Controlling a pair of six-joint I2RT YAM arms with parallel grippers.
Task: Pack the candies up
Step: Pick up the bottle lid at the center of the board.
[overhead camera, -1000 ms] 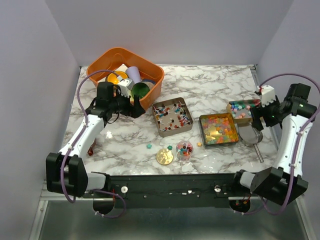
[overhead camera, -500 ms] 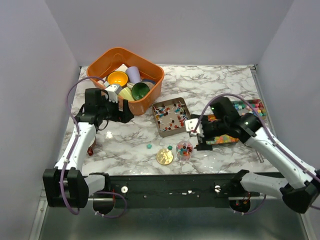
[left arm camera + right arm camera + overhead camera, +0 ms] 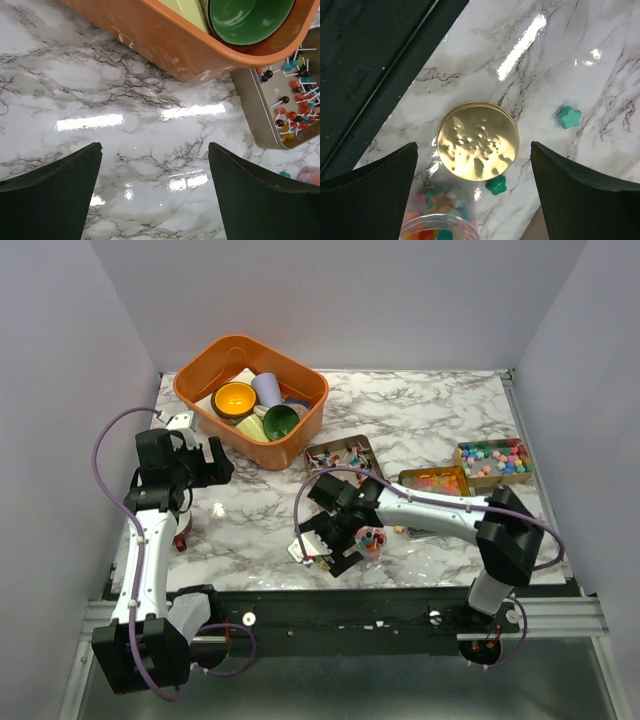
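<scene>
The candies (image 3: 495, 457) are sitting in four places on the desk (image 3: 430, 410). These are a box (image 3: 460, 455) far right, a tin (image 3: 404, 480) left of it, a tray (image 3: 257, 115) of lollipops, and a small clear jar (image 3: 436, 231) near the front edge. The right arm is lying across the tin and hiding its near half.

Two green star candies are lying loose on the desk. One (image 3: 569, 116) is lying apart to the far side of a gold disc (image 3: 478, 147), and the other (image 3: 496, 185) is lying against the disc's rim, between it and the jar.

The right jaws are standing wide open over the disc, one finger on each side of it, and are gripping nothing. The wrist view does not show whether the tips are touching the desk.

One orange basket (image 3: 297, 437) is standing at the far left, just beside the tray. It is holding what look like four cups and bowls, among them a green cup (image 3: 245, 17), though they overlap and the count is uncertain.

The left jaws are also spread wide and empty, hanging over bare desk on the near side of the basket, well apart from the candies.
</scene>
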